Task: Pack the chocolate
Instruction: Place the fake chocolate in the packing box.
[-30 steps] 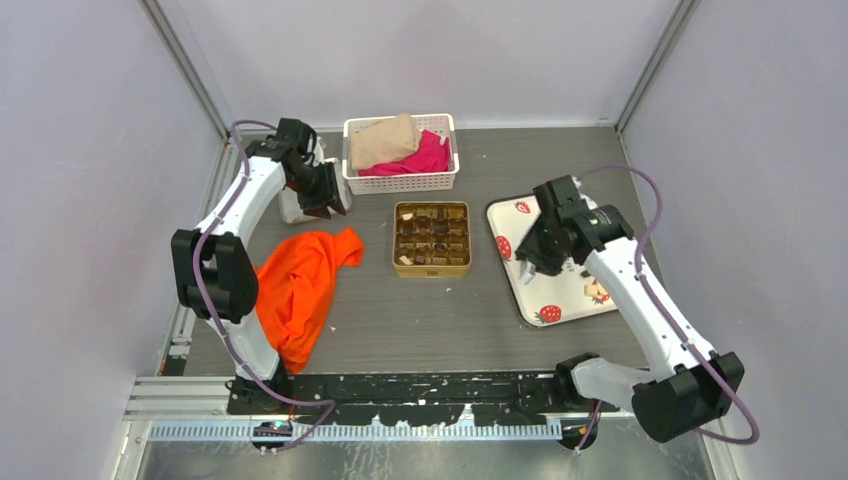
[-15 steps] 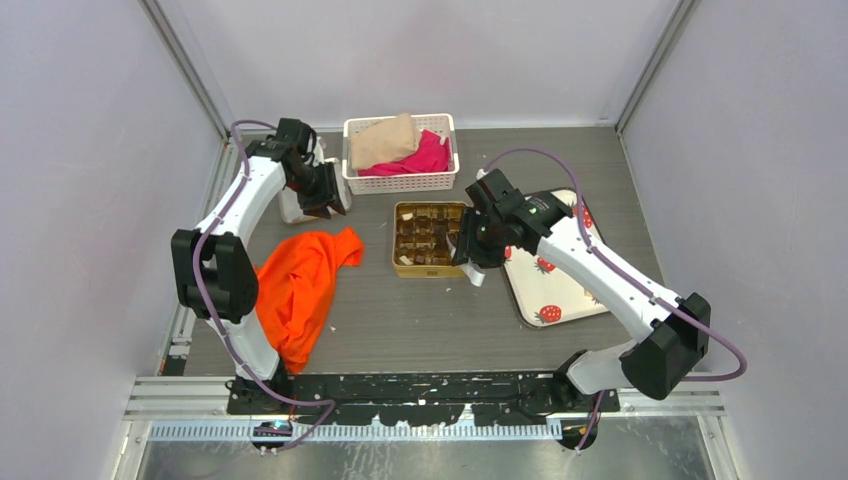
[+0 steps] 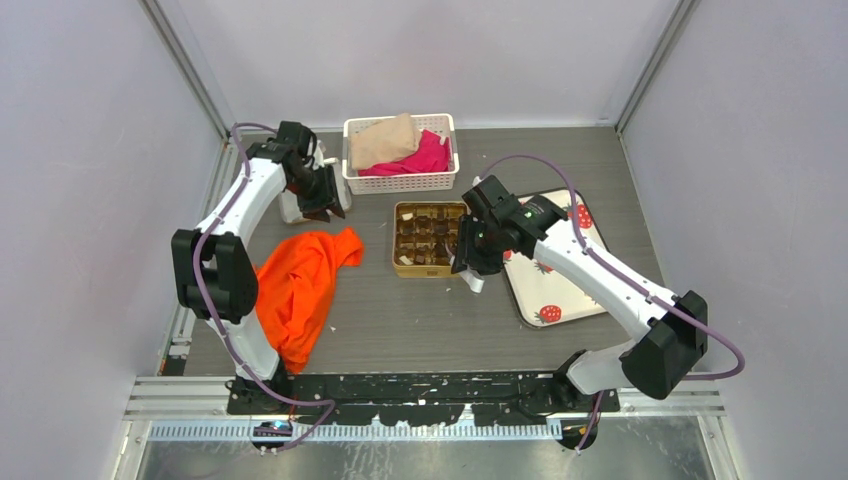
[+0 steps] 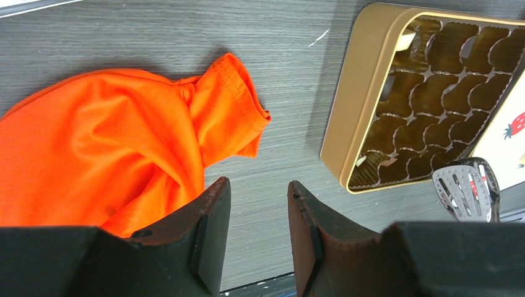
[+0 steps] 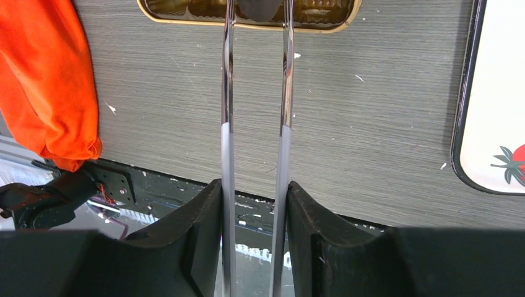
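The right gripper point(image 5: 254, 185) has its fingers clamped on metal tongs point(image 5: 227, 99). The tong tips pinch a dark chocolate piece point(image 5: 260, 7) just inside the near rim of the gold tin point(image 3: 397, 240). The tin sits mid-table, just left of the white strawberry tray point(image 3: 545, 290). The left gripper point(image 4: 257, 189) hangs at the far left, fingers apart and holding nothing, with the orange cloth point(image 4: 111, 142) below.

Grey table point(image 3: 400, 310), tin point(image 3: 396, 240), tray point(image 3: 555, 290), orange cloth point(image 3: 300, 285), basket point(image 3: 400, 183)
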Robot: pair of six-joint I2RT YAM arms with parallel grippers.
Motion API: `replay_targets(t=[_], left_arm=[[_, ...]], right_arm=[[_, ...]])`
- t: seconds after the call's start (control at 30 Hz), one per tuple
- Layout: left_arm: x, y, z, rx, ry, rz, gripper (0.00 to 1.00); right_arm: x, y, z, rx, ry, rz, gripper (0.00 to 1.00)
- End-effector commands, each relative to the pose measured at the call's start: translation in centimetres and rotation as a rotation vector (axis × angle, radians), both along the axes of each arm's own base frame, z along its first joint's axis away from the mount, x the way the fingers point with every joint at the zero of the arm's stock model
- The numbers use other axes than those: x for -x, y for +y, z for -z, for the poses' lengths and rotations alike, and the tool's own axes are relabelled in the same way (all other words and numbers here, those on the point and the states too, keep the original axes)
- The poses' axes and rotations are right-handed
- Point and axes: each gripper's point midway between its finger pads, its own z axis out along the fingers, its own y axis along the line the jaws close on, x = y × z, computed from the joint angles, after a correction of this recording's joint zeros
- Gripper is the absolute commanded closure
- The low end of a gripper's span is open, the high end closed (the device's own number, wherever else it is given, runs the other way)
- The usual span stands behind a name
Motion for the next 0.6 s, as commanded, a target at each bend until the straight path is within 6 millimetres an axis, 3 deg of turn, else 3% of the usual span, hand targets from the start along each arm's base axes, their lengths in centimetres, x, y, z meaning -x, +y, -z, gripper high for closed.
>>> replay_targets(t=[0.0, 0.57], left_arm=[[-0.2, 0.4, -2.2, 0.008, -0.073, -0.016, 0.60], [0.1, 0.6, -1.8, 0.002, -0.069, -0.021, 0.59]], right_arm=[[-0.7, 0.9, -0.9, -0.036, -0.049, -0.025, 0.99], [-1.5, 1.2, 0.4, -0.013, -0.041, -0.004, 0.98]])
